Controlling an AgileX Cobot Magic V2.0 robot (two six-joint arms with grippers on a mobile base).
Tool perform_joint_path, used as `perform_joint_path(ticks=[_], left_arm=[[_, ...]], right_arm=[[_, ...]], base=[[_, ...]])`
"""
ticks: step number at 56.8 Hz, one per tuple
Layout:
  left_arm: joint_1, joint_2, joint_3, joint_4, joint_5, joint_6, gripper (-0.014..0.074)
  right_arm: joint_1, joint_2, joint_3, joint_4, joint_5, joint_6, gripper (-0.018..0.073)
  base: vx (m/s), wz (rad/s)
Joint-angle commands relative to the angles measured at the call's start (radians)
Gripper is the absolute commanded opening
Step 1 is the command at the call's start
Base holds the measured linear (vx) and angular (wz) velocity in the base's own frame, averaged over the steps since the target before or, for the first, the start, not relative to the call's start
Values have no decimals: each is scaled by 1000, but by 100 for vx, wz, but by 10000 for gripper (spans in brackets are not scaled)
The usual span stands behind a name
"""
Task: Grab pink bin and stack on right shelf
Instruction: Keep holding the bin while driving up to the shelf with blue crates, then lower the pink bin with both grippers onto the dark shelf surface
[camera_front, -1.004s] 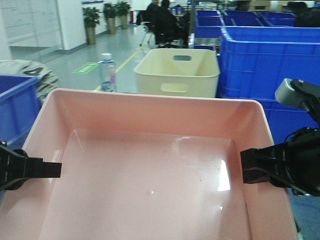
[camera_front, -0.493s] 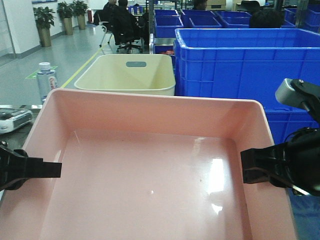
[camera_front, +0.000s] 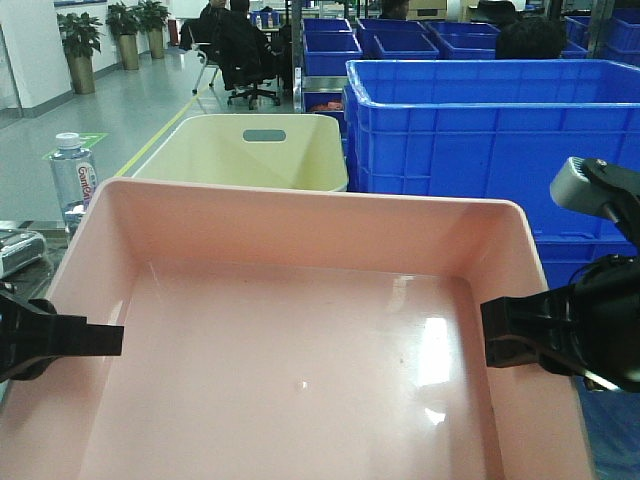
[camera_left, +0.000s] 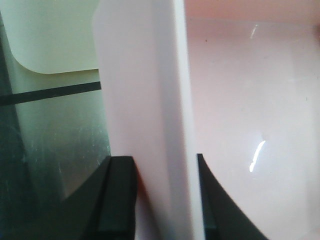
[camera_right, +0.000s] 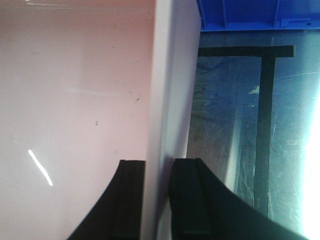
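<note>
Pink bin fills the near half of the front view, empty, long walls left and right. Its place in frame is the same as a second ago, and so are both arms. Only the background has slid left: the blue crates now take up the far right, and the cream bin has gone from centre to just left of centre, and the water bottle to far left. Judgement: the base is turning right with the bin carried, so this is the transport step and the placing is not yet done.

Left gripper is closed narrow on the bin's left wall, one finger inside and one outside. Right gripper is the same on the right wall.

The front view shows neither the pinch nor any surface under the bin. The right wrist view shows the right shelf, dark and glossy with black tape, lying beside and below the bin's right wall, blue crate at its far edge. The left wrist view shows a similar glossy surface with a tape strip on the left side. Whether the bin bottom touches anything cannot be told.
</note>
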Motion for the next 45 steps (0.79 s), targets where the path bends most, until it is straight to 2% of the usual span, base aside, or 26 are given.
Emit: perform_joint_path(ticks=[1,38,45], left_arm=[[-3,-24,-37,-64,-76,10,-1],[-3,-24,-37,-63,-76,10,-1],[-3,-23,-37,-66,-38,-21,-1]], right_arm=[[-6,-25,-35,-11,-67,-12,-8],[-6,-25,-35,-9,-68,-11,-8],[-6,-25,-35,-8,-75,-11,-8]], base=[[5,-1],[1,0],[0,0]])
